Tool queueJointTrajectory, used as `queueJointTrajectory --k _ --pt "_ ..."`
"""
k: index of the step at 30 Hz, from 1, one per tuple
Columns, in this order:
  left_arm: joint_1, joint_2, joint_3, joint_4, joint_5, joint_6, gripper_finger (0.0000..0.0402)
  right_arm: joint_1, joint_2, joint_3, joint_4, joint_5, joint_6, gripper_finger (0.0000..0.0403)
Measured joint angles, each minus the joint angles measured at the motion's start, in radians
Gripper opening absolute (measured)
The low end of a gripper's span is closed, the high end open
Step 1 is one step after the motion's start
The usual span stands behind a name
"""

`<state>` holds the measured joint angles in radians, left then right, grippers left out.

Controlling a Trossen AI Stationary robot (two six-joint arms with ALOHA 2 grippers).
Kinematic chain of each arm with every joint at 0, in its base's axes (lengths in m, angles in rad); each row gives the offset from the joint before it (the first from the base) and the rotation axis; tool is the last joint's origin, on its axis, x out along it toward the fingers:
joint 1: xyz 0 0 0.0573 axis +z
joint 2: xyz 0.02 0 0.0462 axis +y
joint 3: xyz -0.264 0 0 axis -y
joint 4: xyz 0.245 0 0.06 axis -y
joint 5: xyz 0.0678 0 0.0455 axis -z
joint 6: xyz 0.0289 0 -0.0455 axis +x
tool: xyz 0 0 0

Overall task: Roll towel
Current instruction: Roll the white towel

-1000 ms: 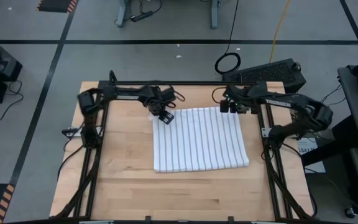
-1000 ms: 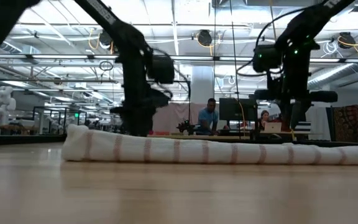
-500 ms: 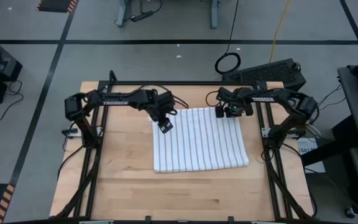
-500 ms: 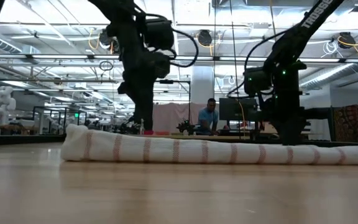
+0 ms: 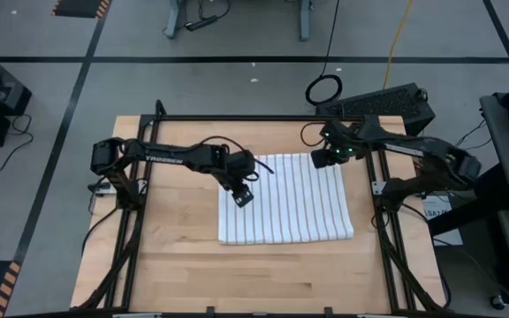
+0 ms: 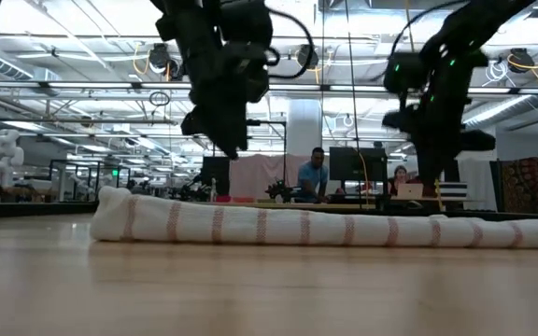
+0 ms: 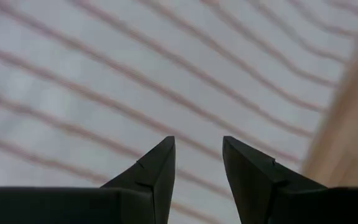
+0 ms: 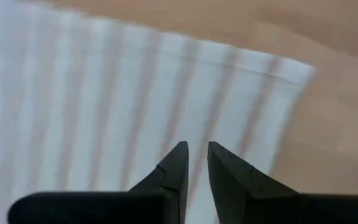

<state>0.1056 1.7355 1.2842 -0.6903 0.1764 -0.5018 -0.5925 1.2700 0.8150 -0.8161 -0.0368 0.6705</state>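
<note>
One striped towel lies flat on the wooden table, spread toward the right of its middle, its dark stripes running from the far edge toward the near one. Two dark arms are over it. The left gripper hangs above the towel's left part, clear of the cloth, its two fingers parted by a narrow gap with nothing between them. The right gripper is up over the towel's far right corner, its fingers drawn almost together and empty. Beyond the table, two people sit at desks.
</note>
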Motion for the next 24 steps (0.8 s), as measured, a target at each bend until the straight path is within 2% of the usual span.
queueJointTrajectory --k 6,10,17,21,24 --pt "-0.113 0.000 0.000 0.169 0.004 -0.049 0.0138 0.090 -0.191 -0.025 0.030 -0.187 -0.217 0.0052" --pt "-0.189 0.000 0.000 0.219 -0.061 -0.093 0.0138 0.178 -0.332 -0.107 0.062 -0.312 -0.274 0.0052" --pt "-0.270 -0.001 0.000 0.213 -0.121 -0.122 0.0138 0.318 -0.549 -0.280 0.144 -0.310 -0.267 0.0041" --pt "-0.306 0.013 0.002 0.203 -0.197 -0.122 0.0138 0.372 -0.583 -0.329 0.223 -0.309 -0.265 0.0014" --pt "-0.326 0.047 0.001 0.185 -0.215 -0.121 0.0138 0.405 -0.563 -0.330 0.252 -0.307 -0.264 0.0003"
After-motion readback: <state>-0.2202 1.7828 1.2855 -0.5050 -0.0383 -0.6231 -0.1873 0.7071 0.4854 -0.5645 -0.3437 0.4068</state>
